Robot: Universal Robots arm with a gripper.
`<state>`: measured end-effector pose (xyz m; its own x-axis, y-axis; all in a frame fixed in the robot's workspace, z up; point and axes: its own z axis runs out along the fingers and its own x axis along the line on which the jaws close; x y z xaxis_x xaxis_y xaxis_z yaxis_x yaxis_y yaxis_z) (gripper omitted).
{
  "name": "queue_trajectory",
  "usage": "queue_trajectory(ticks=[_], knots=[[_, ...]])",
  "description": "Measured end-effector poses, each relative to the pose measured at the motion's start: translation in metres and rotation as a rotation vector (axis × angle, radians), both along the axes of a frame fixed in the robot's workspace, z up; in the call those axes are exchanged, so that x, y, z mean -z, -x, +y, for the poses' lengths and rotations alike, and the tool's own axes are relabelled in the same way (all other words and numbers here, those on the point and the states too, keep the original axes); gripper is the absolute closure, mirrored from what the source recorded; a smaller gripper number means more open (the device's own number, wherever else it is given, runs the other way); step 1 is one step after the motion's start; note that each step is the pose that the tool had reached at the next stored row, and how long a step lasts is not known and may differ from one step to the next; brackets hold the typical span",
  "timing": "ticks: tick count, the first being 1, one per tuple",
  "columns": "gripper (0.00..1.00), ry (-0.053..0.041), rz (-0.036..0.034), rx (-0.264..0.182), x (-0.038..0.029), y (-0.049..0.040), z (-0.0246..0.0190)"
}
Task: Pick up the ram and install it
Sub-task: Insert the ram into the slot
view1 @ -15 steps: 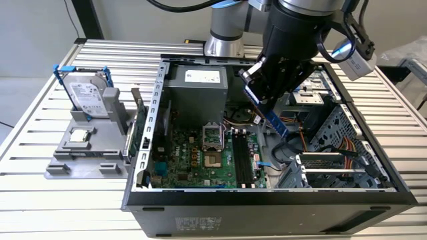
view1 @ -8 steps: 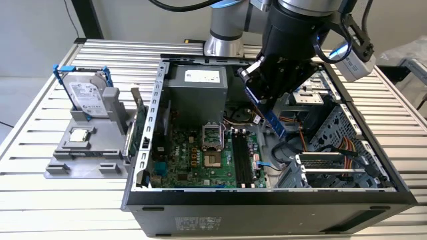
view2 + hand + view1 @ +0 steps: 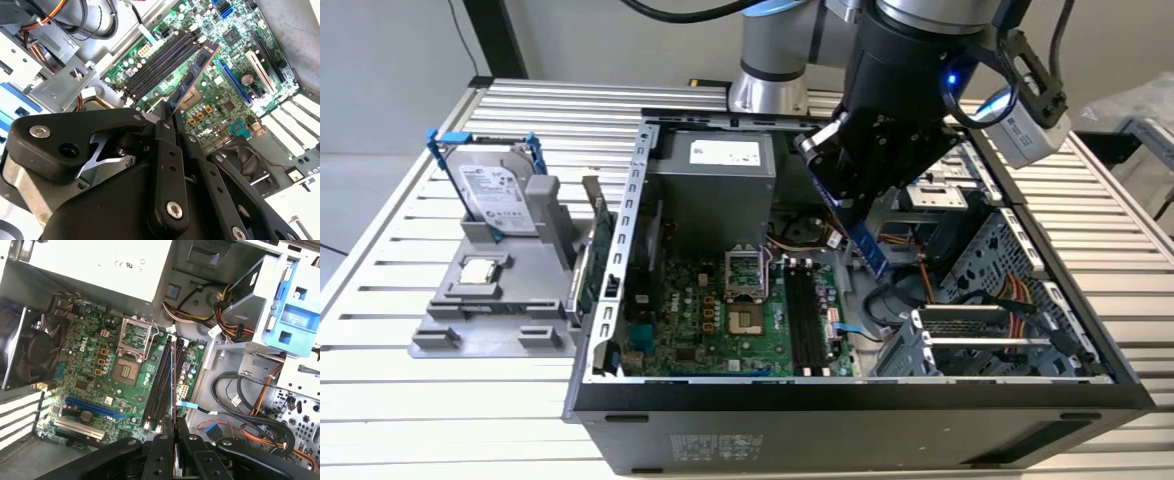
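Over the open computer case (image 3: pixel 854 398), the gripper (image 3: pixel 174 432) pinches the ram (image 3: pixel 196 74). It is best kept upright, parallel to the memory slots (image 3: pixel 161 382).

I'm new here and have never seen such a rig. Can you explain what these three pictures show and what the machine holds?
This is one robot arm with a gripper, working over an open computer case on a slatted table. The exterior view comes from a camera off the arm. Both wrist views come from cameras riding near the gripper, looking onto the green motherboard. The gripper is shut on the ram, a thin blue stick, held over the board, not yet in the black memory slots. Beside the case, a grey stand holds a hard drive and a processor chip.
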<state>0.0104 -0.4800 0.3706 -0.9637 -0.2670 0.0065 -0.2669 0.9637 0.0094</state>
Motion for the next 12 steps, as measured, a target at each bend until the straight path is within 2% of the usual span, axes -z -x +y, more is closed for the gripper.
queue_trajectory(ticks=[12], knots=[[1.0, -0.0001, 0.0, 0.04, 0.0003, 0.0, 0.0]])
